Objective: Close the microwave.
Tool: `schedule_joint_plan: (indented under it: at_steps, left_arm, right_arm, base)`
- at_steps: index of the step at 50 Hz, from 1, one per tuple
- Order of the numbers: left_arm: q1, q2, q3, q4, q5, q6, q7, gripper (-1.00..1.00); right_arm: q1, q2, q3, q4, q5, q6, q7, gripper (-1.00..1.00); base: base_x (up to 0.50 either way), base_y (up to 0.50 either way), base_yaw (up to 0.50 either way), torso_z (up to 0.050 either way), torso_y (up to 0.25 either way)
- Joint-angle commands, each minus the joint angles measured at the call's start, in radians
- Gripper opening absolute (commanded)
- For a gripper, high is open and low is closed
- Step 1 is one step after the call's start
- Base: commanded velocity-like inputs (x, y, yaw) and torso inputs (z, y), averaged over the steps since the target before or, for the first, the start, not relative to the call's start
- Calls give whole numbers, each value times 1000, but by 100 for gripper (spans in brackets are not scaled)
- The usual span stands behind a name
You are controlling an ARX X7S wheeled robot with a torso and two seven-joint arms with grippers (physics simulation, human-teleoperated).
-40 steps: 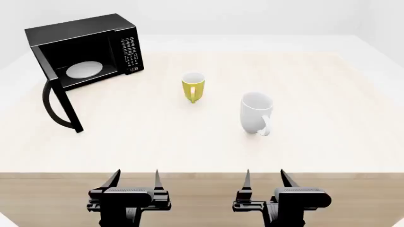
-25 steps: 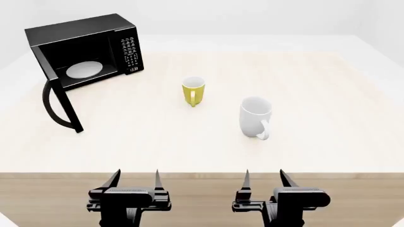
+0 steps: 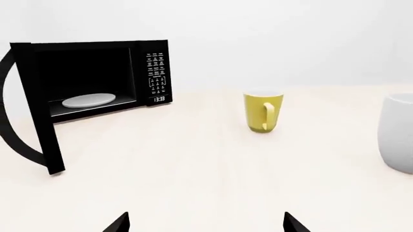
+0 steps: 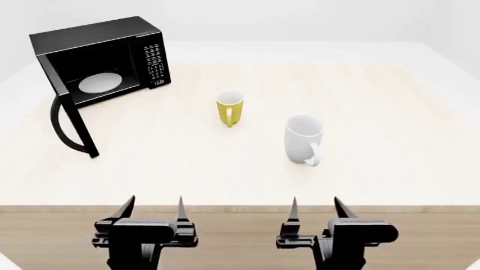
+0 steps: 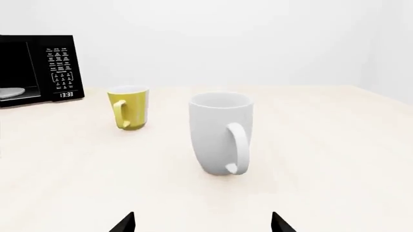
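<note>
The black microwave (image 4: pixel 143 34) stands at the table's far left, also in the left wrist view (image 3: pixel 90 46). Its door (image 4: pixel 66 107) hangs wide open, edge-on toward me, with the curved black handle (image 4: pixel 62 130) on its outer side. A white round plate (image 4: pixel 100 82) lies inside. The button panel (image 4: pixel 154 62) is on its right. My left gripper (image 4: pixel 154 209) is open and empty at the table's near edge, far from the door. My right gripper (image 4: pixel 315 209) is open and empty at the near edge too.
A yellow mug (image 4: pixel 229 108) stands mid-table and a larger white mug (image 4: pixel 303 139) stands to its right, nearer to me. Both show in the right wrist view, yellow mug (image 5: pixel 127 107) and white mug (image 5: pixel 218 133). The table (image 4: pixel 390 112) is pale wood.
My left gripper has shifted slightly left and forward. The white mug, tilted earlier, now stands upright. The microwave door has not moved.
</note>
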State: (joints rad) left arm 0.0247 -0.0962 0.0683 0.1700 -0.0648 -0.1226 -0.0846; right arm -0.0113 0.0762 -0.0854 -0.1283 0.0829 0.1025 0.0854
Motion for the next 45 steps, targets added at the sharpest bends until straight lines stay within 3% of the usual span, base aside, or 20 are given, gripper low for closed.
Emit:
schedule_joint_plan:
  at_steps: [1,28,45]
  left_arm:
    - [6,-25,1,86,-23,-66,-18,100]
    - [0,-69,-14,250,-64,-180,-54,100]
    - [-7,-77,-30,259,-98,-187,-68,100]
  right_arm:
    - [-6,22,-12,-102,22,71,23,100]
    - [9,73,-31,-332,46,215,73,100]
    - [13,83,-48,-350,70,214,76,100]
  base:
    - [0,0,0,0,0]
    - [0,0,0,0,0]
    - [22,500,0,0,0]
